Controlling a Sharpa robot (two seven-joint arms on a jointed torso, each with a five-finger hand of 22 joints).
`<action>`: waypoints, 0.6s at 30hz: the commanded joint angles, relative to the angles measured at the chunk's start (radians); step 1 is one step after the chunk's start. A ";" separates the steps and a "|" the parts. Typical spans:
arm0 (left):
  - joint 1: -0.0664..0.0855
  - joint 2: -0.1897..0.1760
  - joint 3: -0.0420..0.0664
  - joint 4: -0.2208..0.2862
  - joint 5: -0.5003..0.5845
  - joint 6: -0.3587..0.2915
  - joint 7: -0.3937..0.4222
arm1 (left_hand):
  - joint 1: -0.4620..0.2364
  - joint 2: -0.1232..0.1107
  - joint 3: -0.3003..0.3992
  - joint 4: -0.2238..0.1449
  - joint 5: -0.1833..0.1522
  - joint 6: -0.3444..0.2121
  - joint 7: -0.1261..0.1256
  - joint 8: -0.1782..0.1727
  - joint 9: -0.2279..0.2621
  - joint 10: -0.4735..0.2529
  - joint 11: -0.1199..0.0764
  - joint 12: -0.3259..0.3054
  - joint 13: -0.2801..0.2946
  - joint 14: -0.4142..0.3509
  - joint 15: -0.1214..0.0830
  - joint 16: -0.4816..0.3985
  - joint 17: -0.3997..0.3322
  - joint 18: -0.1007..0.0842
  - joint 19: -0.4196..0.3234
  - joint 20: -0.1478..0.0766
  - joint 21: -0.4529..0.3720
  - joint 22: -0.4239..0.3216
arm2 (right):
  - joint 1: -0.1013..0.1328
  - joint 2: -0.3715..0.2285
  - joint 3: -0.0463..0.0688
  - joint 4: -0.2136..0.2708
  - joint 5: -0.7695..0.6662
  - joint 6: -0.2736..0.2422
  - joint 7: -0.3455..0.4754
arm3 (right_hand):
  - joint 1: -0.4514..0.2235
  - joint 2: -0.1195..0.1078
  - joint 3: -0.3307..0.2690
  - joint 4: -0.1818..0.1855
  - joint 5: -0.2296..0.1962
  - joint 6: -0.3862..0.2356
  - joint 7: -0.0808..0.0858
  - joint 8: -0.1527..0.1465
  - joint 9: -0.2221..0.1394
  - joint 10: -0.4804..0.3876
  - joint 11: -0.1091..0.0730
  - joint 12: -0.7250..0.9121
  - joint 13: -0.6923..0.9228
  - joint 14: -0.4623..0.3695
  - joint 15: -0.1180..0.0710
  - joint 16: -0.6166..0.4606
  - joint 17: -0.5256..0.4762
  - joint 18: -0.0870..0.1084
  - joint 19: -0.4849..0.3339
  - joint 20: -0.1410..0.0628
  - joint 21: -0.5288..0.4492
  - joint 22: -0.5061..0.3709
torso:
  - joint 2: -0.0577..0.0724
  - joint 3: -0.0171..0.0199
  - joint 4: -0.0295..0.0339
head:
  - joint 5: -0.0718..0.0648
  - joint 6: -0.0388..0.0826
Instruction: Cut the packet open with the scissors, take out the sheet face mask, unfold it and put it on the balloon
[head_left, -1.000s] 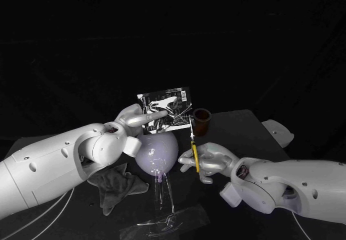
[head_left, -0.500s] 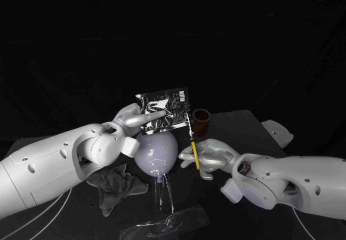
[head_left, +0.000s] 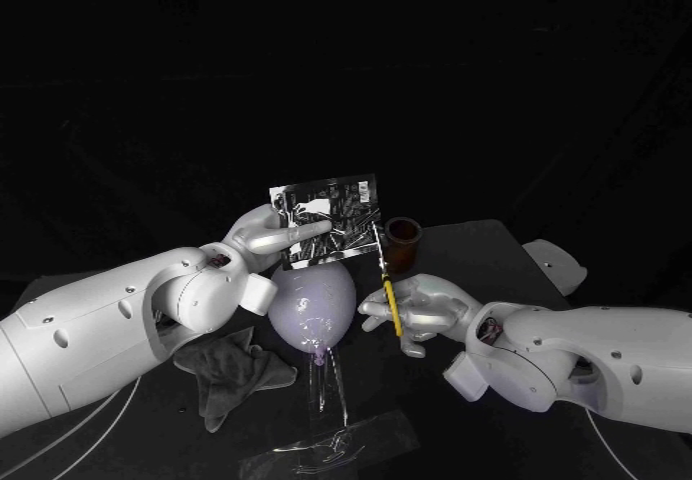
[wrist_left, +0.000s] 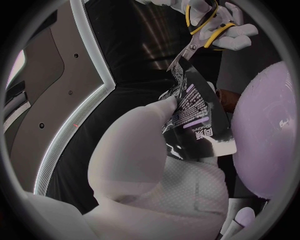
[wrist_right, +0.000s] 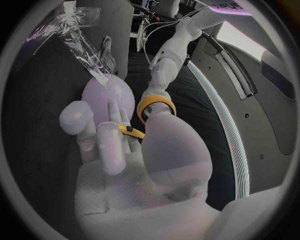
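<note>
We see a shiny black-and-silver packet held up just above the balloon.
The left hand pinches its edge; the right hand, beside the balloon, grips yellow scissors, blades at the packet's corner.

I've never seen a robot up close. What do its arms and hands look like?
The left arm and right arm are smooth, rounded and glossy white, dotted with small dark screw holes; thin pale cables trail beneath. The left hand and right hand are silver, with thick rounded fingers and a fine mesh-like texture on the palms.
</note>
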 joint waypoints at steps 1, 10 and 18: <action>0.000 0.001 0.000 0.001 -0.007 0.021 0.027 | 0.000 0.006 0.003 -0.002 0.003 0.001 0.007 0.004 0.085 0.016 -0.007 0.002 0.001 -0.001 -0.006 -0.001 0.001 0.019 0.005 -0.001 0.005 -0.001 | 0.002 -0.002 0.002 0.002 0.002 0.024 -0.001 | -0.013 -0.014 0.027 0.000 -0.004 -0.007 0.020 -0.007 0.001 -0.010 0.003 -0.002 -0.015 -0.001 0.006 -0.005 -0.009 0.022 -0.007 0.001 -0.012 0.070 | 0.000 -0.0003 -0.0007 | 0.000 0.000; 0.000 0.002 0.000 -0.003 0.002 0.009 0.034 | 0.000 0.006 0.003 -0.002 0.003 0.001 0.007 0.005 0.086 0.017 -0.007 0.002 0.001 -0.001 -0.006 -0.001 0.001 0.019 0.005 -0.001 0.005 -0.001 | 0.002 -0.002 0.002 0.010 0.001 0.034 -0.008 | -0.052 -0.068 0.119 0.002 -0.004 -0.017 0.026 -0.019 0.004 -0.028 0.011 -0.001 -0.059 -0.014 0.012 -0.020 -0.041 0.029 -0.025 0.007 -0.052 0.052 | 0.000 0.0000 -0.0004 | 0.000 0.000; 0.000 0.001 0.000 0.001 0.001 0.023 0.028 | 0.000 0.006 0.003 -0.002 0.003 0.001 0.007 0.005 0.086 0.017 -0.007 0.002 0.001 -0.001 -0.006 -0.001 0.001 0.019 0.005 -0.001 0.005 -0.001 | 0.002 0.000 0.002 0.014 0.000 0.026 0.000 | -0.066 -0.081 0.148 0.002 -0.004 -0.021 0.029 -0.024 0.006 -0.036 0.012 -0.001 -0.074 -0.016 0.014 -0.022 -0.047 0.031 -0.031 0.009 -0.064 0.046 | 0.000 0.0007 0.0002 | -0.001 0.003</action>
